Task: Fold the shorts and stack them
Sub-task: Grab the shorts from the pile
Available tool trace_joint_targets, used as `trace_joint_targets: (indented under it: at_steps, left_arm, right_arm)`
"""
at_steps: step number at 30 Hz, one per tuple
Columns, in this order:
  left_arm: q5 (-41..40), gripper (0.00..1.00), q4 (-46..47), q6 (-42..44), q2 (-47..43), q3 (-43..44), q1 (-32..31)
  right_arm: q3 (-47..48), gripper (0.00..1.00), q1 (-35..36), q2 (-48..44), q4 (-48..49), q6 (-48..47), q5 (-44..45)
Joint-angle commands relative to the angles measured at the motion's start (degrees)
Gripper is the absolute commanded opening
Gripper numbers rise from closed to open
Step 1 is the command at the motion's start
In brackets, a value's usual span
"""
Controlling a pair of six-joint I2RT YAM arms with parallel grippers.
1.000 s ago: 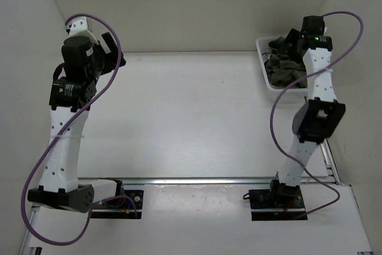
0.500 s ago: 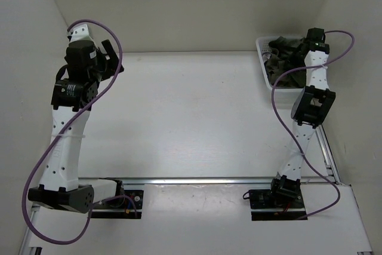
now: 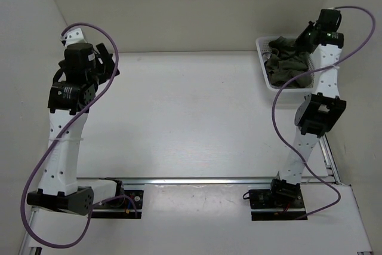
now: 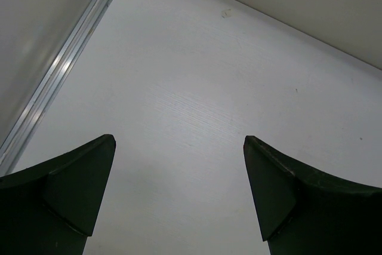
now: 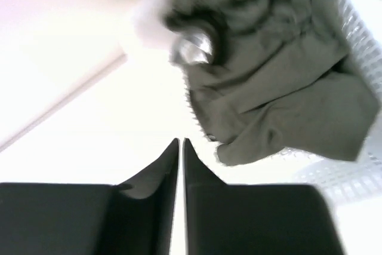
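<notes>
The dark olive-green shorts (image 3: 285, 67) lie crumpled in a white mesh basket (image 3: 261, 57) at the far right of the table. In the right wrist view the shorts (image 5: 280, 82) lie within the basket's rim (image 5: 325, 174), just right of and beyond my fingertips. My right gripper (image 3: 304, 35) is raised over the basket's back corner; its jaws (image 5: 181, 140) are shut together with nothing between them and do not touch the cloth. My left gripper (image 3: 108, 58) hovers at the far left, its fingers (image 4: 179, 140) wide open over bare table.
White walls close in the table at the back and on both sides. An aluminium rail (image 4: 54, 82) runs along the left edge, another (image 3: 203, 180) across the front by the arm bases. Purple cables loop off both arms.
The right gripper's jaws have closed on nothing, and that arm has risen and swung back toward the right wall. The left arm has shifted slightly to the left.
</notes>
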Motion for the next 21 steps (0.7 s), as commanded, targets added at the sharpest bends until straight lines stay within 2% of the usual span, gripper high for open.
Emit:
trace_joint_targets:
  at_steps: [1, 2, 4, 6, 10, 14, 21]
  left_arm:
    - [0.8, 1.00, -3.8, -2.1, -2.8, 1.5, 0.2]
    - [0.8, 1.00, -3.8, -2.1, -3.7, 1.0, 0.2]
    - [0.8, 1.00, -3.8, -2.1, -5.0, -0.8, 0.2]
    - [1.3, 1.00, -3.8, -2.1, -5.0, -1.4, 0.2]
    - [2.7, 1.00, -3.8, -2.1, -4.3, -2.6, -0.3]
    - [3.9, 1.00, -3.3, -2.1, -3.0, -4.8, -0.3]
    - [3.9, 1.00, -3.8, -1.6, 3.4, -5.4, -0.3]
  right_arm:
    - [-4.4, 0.15, 0.4, -8.1, 3.0, -4.3, 1.8]
    - [-5.5, 0.19, 0.4, -8.1, 2.2, -5.0, 2.4]
    - [-6.6, 0.44, 0.4, -7.6, 0.8, -6.0, 3.1]
    - [-6.6, 0.51, 0.4, -6.1, -0.1, -6.6, 4.7]
    - [-5.8, 0.88, 0.4, -2.9, -0.1, -7.2, 7.4]
    - [-2.2, 1.00, 0.4, 1.3, -0.7, -7.2, 10.7]
    - [3.8, 1.00, 0.4, 10.4, -0.7, -5.2, 10.1]
